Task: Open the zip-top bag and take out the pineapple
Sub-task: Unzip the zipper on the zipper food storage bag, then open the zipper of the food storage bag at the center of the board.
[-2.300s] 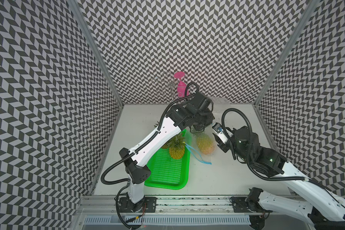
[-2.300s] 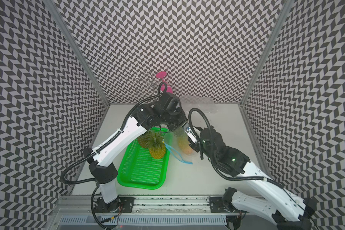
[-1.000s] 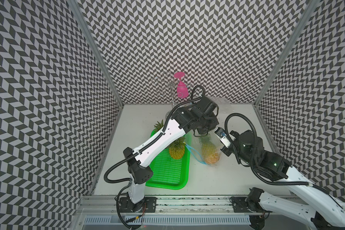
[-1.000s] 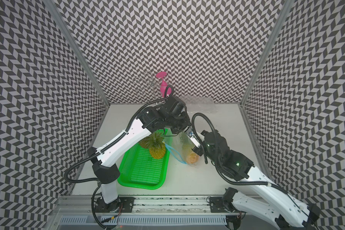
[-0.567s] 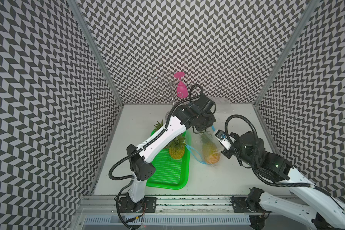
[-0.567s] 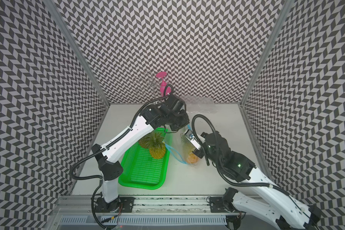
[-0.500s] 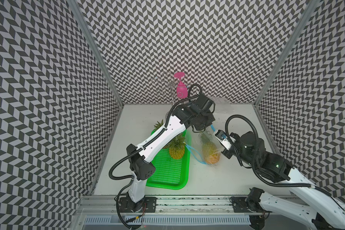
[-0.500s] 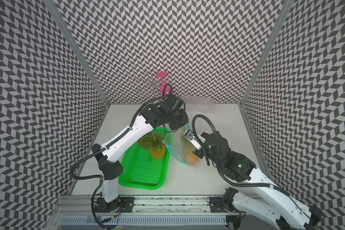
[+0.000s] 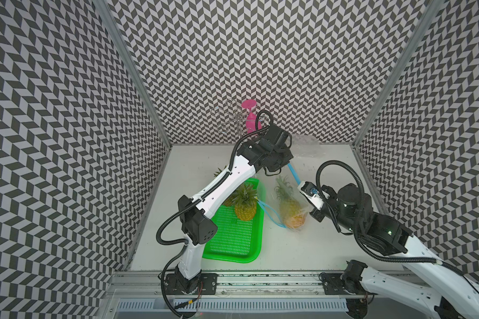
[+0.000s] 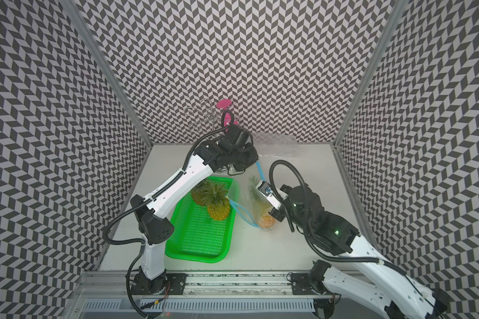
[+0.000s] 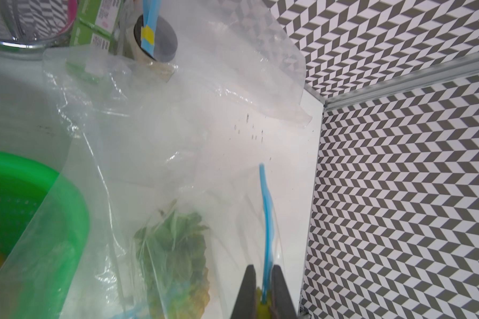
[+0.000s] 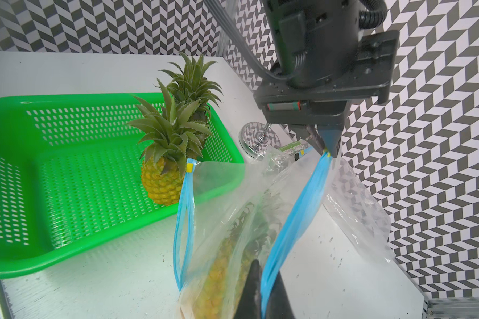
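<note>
- A clear bag hangs between two robot grippers, above the middle of a white table.
- The left gripper is clamped on one end of the bag's blue zip, on the side nearer the back wall.
- The right gripper is pinched tight on the same strip further along, so the strip runs taut between the two.
- The bag's mouth is drawn flat, and a separate blue strip lies by the tray.
- The pineapple is inside the bag, crown toward the back wall and fruit end low by the table. I cannot tell whether it rests there.
- A green tray lies just left of the bag, with two loose fruits at its far end.
- A spare bag, clear, lies by the back wall.
</note>
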### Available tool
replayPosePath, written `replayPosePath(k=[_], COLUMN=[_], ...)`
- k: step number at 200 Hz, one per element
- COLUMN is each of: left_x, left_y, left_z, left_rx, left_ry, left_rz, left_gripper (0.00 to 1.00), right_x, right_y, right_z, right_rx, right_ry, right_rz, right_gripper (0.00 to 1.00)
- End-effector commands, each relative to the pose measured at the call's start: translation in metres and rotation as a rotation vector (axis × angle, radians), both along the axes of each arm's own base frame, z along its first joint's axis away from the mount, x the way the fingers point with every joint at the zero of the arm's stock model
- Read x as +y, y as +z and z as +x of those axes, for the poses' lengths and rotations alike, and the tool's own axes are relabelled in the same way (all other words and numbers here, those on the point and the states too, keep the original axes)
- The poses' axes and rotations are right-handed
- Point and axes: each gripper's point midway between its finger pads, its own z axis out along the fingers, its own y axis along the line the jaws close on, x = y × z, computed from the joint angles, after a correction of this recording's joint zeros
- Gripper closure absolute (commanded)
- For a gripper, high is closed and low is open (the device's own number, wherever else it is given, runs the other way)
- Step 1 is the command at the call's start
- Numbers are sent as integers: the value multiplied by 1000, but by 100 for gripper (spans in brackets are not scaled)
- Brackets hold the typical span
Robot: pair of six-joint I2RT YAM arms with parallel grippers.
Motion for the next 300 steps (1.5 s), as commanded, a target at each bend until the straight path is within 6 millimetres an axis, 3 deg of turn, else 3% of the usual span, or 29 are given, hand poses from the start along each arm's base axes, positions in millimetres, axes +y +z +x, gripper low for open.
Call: replayPosePath(k=[1,60,95,126,149,204,239,277,282,300], left_x=[28,39,40,33,32,36,43,19,17,15], left_y=[1,11,7,17,26,34,49,48,47,46], left_z=[54,74,76,72,59,0,-18,-40,-43,-49], left_rx=[-115,-166,-165,-172,-147,-31,-31,30,36,40], left_ry=[133,160,157,125,95,31,28,-62,-67,-62], left_rz=[24,9,21,-21,-61,-134,-200,-253,-253,-239], left_gripper=[100,100,100,100,100,100,100,100,100,100], right_x=[6,3,2,-2,-7,-5,-16,-14,-14,-20], right_y=[28,26,26,24,27,19,14,13,16,34], right_z=[-17,-20,-21,-20,-15,5,16,19,19,14], right_rx=[-38,-30,-30,-23,-21,53,88,135,139,167], right_ry=[82,81,78,55,3,-117,-182,-169,-173,-193], right_rz=[94,98,106,108,137,254,308,307,309,350], right_gripper=[100,100,100,100,100,100,100,100,96,64])
